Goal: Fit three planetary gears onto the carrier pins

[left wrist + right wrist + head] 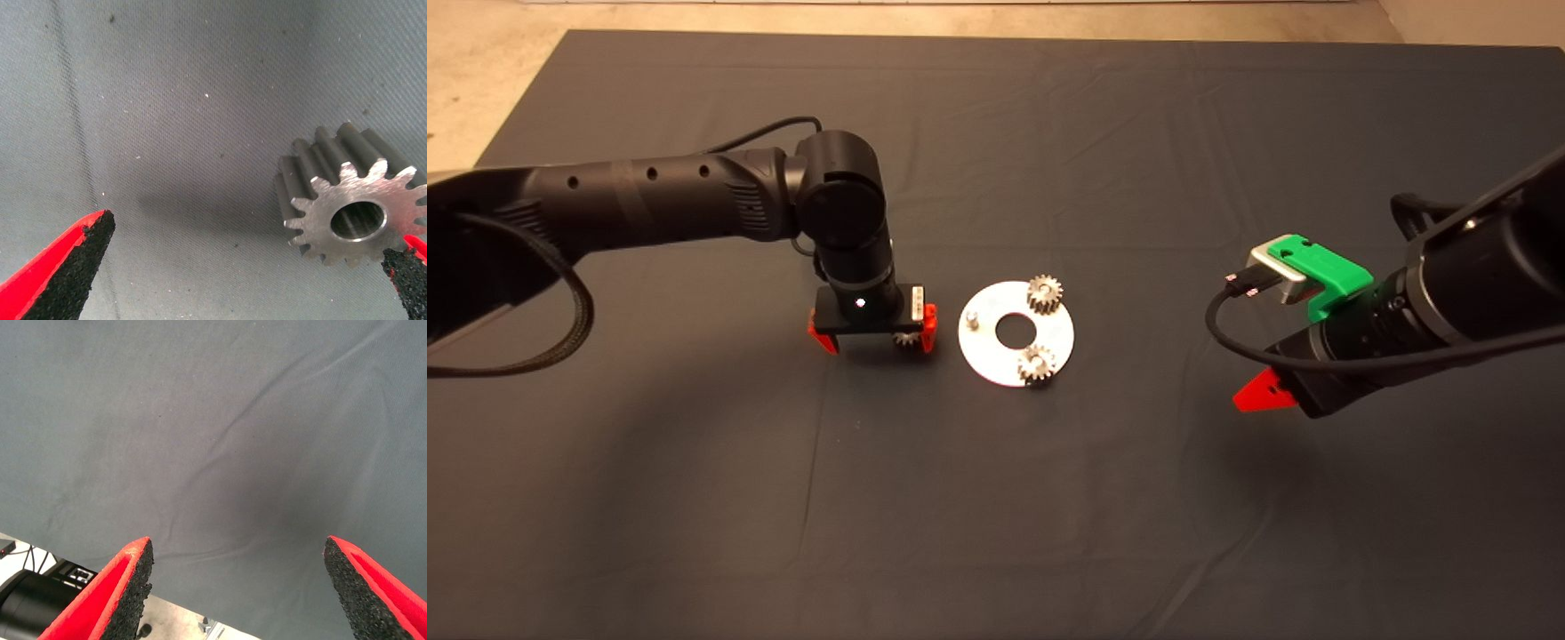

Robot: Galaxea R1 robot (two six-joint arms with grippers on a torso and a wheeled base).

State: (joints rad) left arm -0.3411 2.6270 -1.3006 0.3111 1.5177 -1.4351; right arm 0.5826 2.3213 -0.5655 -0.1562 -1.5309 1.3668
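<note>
Head view: the third small dark-grey steel spur gear [907, 339] is largely hidden beneath the left claw [871, 342], spread wide, just beside the flat round silver disc [985, 360]. Two gears [1044, 292] are seated; one silvery stud [971, 318] stands bare. The right claw [240, 587], half open, is held over open dark mat [1049, 498].

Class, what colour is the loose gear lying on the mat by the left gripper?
Dull grey steel, with a brighter silvery face: the gear shows best in the left wrist view.
</note>
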